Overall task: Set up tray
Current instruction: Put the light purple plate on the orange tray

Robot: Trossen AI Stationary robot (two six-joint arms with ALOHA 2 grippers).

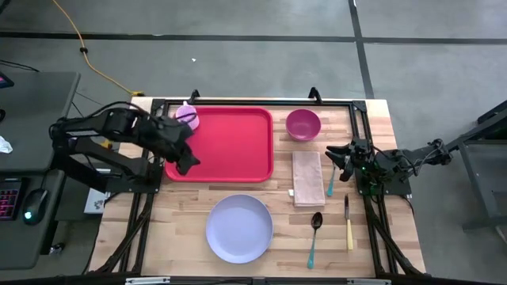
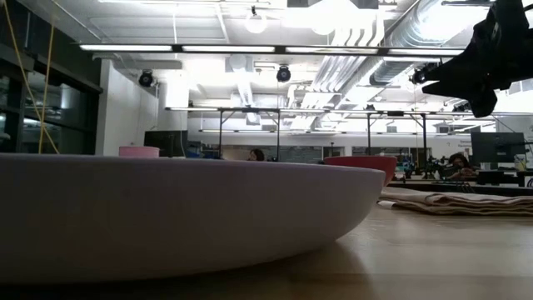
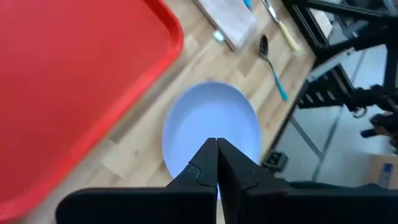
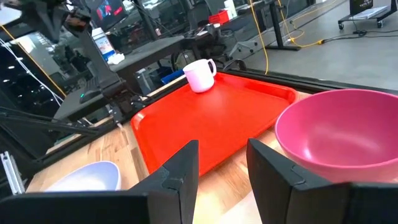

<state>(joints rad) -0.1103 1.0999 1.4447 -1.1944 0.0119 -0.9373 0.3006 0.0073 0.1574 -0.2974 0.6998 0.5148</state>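
The red tray (image 1: 226, 144) lies flat on the wooden table at the far middle; it also shows in the left wrist view (image 3: 68, 74) and the right wrist view (image 4: 211, 118). A pink mug (image 1: 187, 117) stands at the tray's far left corner. The lavender plate (image 1: 239, 228) lies at the near middle. My left gripper (image 1: 187, 165) hangs shut and empty above the tray's near left corner. My right gripper (image 1: 336, 157) is open and empty, raised over the table's right side beside the napkin (image 1: 307, 177).
A magenta bowl (image 1: 303, 124) stands right of the tray. A fork (image 1: 331, 180) lies just right of the napkin. A teal-handled spoon (image 1: 314, 237) and a yellow-handled knife (image 1: 348, 224) lie right of the plate. A black frame runs round the table edges.
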